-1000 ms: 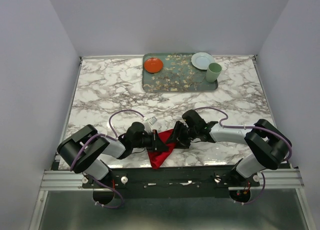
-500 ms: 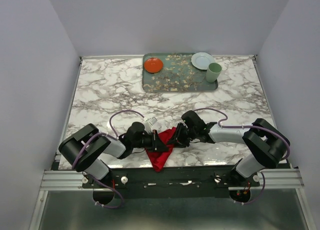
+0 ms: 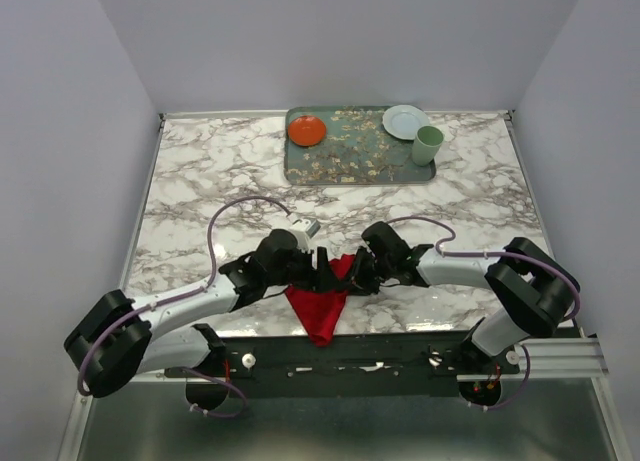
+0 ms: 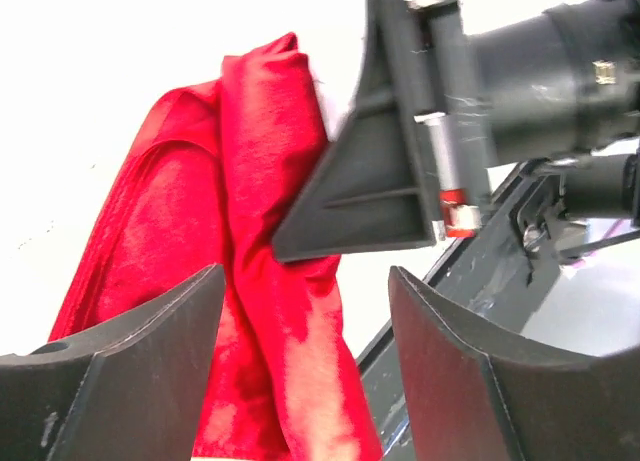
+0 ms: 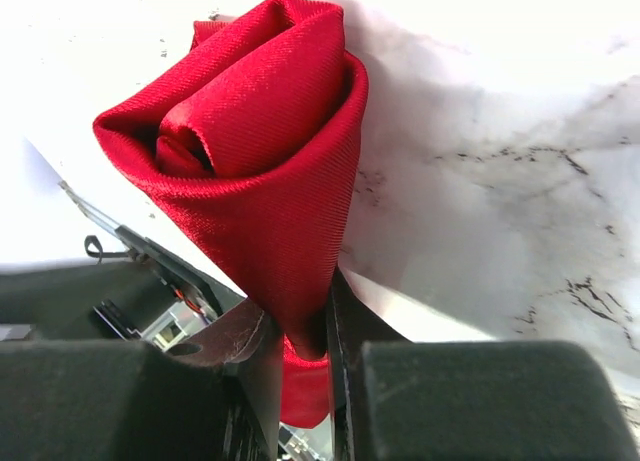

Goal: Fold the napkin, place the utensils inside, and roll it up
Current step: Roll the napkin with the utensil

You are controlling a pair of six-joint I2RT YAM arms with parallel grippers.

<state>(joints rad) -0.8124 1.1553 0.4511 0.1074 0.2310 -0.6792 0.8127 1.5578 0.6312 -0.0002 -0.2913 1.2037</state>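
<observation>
The top view showed the left gripper (image 3: 322,266) and the right gripper (image 3: 352,276) meeting close together above the near edge of the marble tabletop (image 3: 200,181). The napkin (image 3: 320,306) was bunched beneath both sets of jaws, its lower tip reaching over that edge. That view did not resolve how either set of jaws stood. The left wrist view showed the left gripper (image 4: 305,276) with its jaws spread wide. The napkin (image 4: 260,161) lay folded in loose vertical pleats just beyond and between them, touching neither finger. The right gripper (image 4: 370,181) stood directly ahead of the gap, against the cloth. The right wrist view showed the right gripper (image 5: 300,331) with its jaws pressed together on a lower fold of the napkin (image 5: 260,131). Above the pinch, the cloth rose in a loosely rolled cone with an open spiral at its end. Only the top view showed the tray (image 3: 350,166) far beyond both sets of jaws, carrying an orange plate (image 3: 307,131), a pale plate (image 3: 404,121) and a green cup (image 3: 428,144).
</observation>
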